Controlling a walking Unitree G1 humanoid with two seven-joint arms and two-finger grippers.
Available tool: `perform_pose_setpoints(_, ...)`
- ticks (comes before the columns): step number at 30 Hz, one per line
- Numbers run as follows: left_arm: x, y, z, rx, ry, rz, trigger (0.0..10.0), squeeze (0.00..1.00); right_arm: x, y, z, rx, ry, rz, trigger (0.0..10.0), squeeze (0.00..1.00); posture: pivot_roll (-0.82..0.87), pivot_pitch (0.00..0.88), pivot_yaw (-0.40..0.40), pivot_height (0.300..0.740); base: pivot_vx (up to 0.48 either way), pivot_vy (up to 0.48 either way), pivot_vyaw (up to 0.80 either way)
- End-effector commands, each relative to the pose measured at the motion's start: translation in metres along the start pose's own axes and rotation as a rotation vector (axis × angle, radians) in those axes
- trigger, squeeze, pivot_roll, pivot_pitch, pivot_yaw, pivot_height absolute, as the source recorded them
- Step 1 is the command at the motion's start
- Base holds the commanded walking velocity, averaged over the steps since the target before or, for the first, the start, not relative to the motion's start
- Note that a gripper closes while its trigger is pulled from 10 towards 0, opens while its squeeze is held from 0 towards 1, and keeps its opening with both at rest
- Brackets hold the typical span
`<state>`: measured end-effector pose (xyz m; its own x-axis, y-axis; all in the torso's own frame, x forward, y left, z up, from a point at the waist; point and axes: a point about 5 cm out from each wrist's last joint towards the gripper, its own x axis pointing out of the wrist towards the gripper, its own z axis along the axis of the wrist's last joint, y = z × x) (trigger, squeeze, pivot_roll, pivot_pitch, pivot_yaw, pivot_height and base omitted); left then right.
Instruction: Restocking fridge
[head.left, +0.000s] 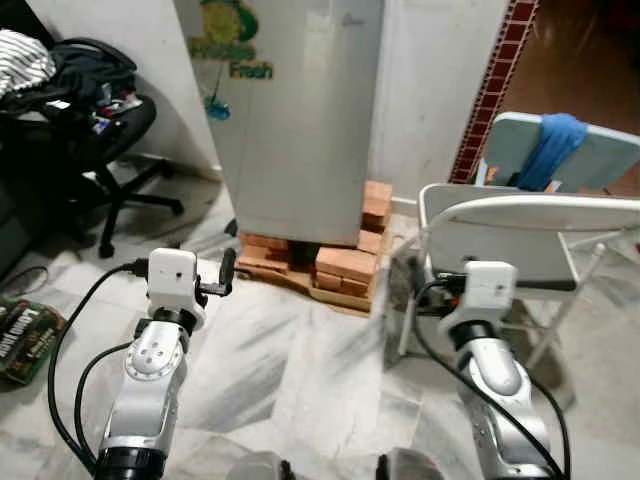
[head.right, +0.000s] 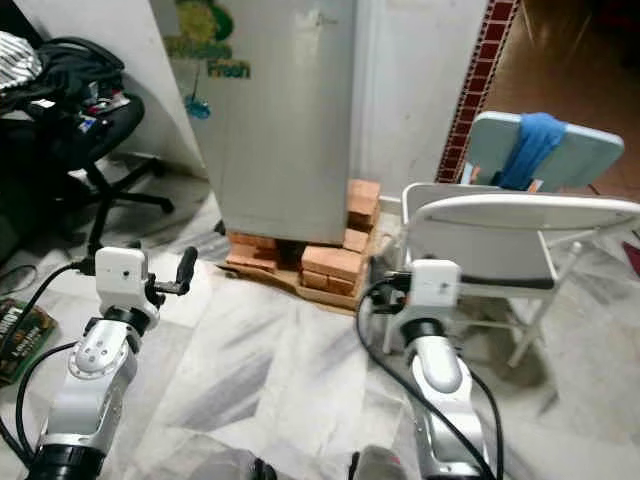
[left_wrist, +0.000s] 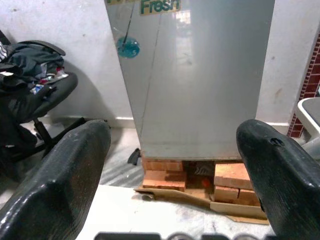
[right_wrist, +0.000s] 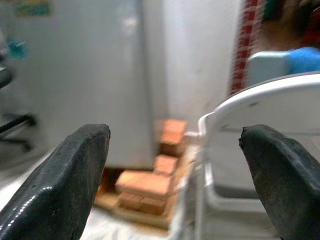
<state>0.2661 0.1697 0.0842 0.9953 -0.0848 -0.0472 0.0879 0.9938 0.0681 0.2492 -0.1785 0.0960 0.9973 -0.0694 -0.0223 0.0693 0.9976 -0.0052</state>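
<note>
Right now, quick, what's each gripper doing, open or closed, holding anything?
Left gripper: open, holding nothing, pointed at the fridge.
Right gripper: open, holding nothing, beside the white chair.

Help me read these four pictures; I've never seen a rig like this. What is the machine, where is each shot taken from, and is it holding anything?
It is a humanoid robot facing a closed silver fridge that stands on bricks. The two wide pictures come from its head camera, looking down at its silver arms. The other two come from wrist cameras, each looking out between that gripper's black fingers. The left gripper and right gripper are both open and hold nothing. An office chair stands to the left, white folding chairs to the right, on a marble floor.
</note>
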Motion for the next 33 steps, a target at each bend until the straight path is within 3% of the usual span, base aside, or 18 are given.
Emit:
perform_pose_setpoints(1,0.005,-0.004,0.008,-0.001,-0.035,-0.008,10.0,0.00,0.002,-0.008,0.005,-0.002,-0.035,-0.043,10.0,0.00,0.00,0.008,0.061,0.740,0.000,0.480,0.00)
perform_pose_setpoints(4,0.009,-0.007,0.010,-0.001,-0.048,-0.006,10.0,0.00,0.008,-0.012,0.003,-0.009,-0.004,-0.089,10.0,0.00,-0.01,0.015,0.053,0.740,0.000,0.480,0.00)
perform_pose_setpoints(10,0.006,-0.013,0.008,-0.009,-0.050,-0.020,10.0,0.00,0.010,-0.010,0.012,-0.055,-0.045,-0.044,10.0,0.00,-0.03,0.019,0.036,0.740,0.000,0.480,0.00)
perform_pose_setpoints(16,0.002,-0.018,0.004,-0.024,-0.033,-0.031,10.0,0.00,0.000,-0.011,0.006,-0.025,-0.030,-0.017,10.0,0.00,-0.03,0.030,0.029,0.740,0.000,0.480,-0.70)
perform_pose_setpoints(22,0.005,-0.015,0.007,-0.037,-0.036,-0.031,10.0,0.00,0.006,-0.006,0.014,-0.056,-0.081,0.002,10.0,0.00,-0.03,0.039,0.033,0.740,0.000,0.480,-0.39)
perform_pose_setpoints(26,0.007,-0.010,0.014,-0.061,-0.066,-0.007,10.0,0.00,0.011,-0.018,0.012,-0.102,-0.058,-0.090,10.0,0.00,-0.03,0.047,0.045,0.740,0.000,0.480,0.00)
perform_pose_setpoints(28,0.005,-0.012,0.014,-0.054,-0.065,-0.009,10.0,0.00,0.012,-0.024,0.010,-0.067,-0.031,-0.127,10.0,0.00,-0.03,0.047,0.054,0.740,0.000,0.480,0.00)
perform_pose_setpoints(31,0.003,-0.015,0.013,-0.034,-0.069,-0.025,10.0,0.00,0.013,-0.023,0.012,-0.126,-0.035,-0.148,10.0,0.00,-0.04,0.054,0.065,0.740,0.000,0.480,0.00)
perform_pose_setpoints(33,0.004,-0.016,0.014,-0.041,-0.070,-0.041,10.0,0.00,0.014,-0.022,0.012,-0.095,-0.045,-0.163,10.0,0.00,-0.04,0.057,0.069,0.740,0.000,0.476,0.00)
